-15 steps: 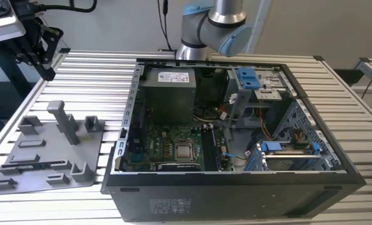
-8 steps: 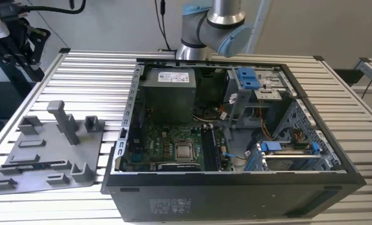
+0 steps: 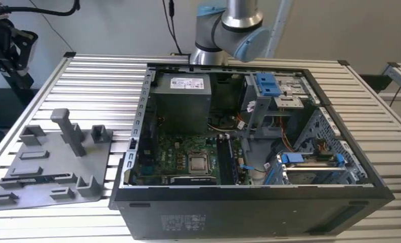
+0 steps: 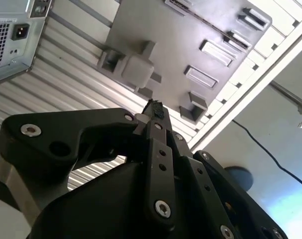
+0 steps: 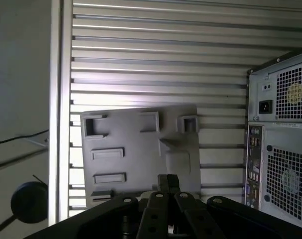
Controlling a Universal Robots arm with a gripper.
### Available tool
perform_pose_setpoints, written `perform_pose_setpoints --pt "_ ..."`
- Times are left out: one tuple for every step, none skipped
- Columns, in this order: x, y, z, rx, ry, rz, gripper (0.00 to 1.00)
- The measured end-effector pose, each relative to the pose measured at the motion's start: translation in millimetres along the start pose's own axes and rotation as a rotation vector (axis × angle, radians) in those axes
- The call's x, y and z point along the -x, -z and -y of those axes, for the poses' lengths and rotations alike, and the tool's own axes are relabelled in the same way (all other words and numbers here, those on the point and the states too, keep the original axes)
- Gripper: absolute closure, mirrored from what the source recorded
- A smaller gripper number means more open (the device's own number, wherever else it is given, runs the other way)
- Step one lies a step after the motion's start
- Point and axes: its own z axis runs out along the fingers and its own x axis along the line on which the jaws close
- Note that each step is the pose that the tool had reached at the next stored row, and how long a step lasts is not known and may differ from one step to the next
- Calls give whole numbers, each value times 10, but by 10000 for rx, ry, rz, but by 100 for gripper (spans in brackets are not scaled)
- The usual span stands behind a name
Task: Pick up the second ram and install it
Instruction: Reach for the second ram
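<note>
The second ram (image 3: pixel 42 178), a long, thin, dark memory stick, stands on its long edge toward 7 o'clock on the grey plastic fixture plate (image 3: pixel 55 161). In the exterior view its long axis runs from 9 to 3 o'clock. The open black metal computer case (image 3: pixel 254 212) stands at the plate's 3 o'clock. In both wrist views the black gripper (image 4: pixel 155 110) (image 5: pixel 167 181) hangs well above the plate, fingers clenched together.

I see my gripper (image 4: pixel 153 108), tips closed together, aimed at the grey pegged plate (image 4: pixel 191 40), plate flat on slatted table (image 4: pixel 61 79), case (image 4: pixel 11 35) corner near, cable (image 4: pixel 270 154) past table edge.
</note>
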Motion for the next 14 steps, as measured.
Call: perform_pose_setpoints --pt "-14 1 4 2 3 0 89" --pt "-15 1 5 3 10 -4 89" --pt "-14 1 5 7 38 -84 89" --pt "-16 0 5 12 80 -167 89" --pt "-17 1 5 16 126 -248 89" --pt "-18 1 5 22 174 -331 89" --pt "-18 1 5 27 222 -413 89" --pt "-18 1 5 33 275 -491 89" --pt "-18 1 5 39 331 -563 89" --pt "-19 0 5 45 395 -631 89" --pt "-19 0 5 50 461 -695 89" --pt "-20 -3 6 56 516 -719 89" --pt "-20 -5 10 56 537 -722 89" --pt "-19 -6 20 57 550 -724 89"
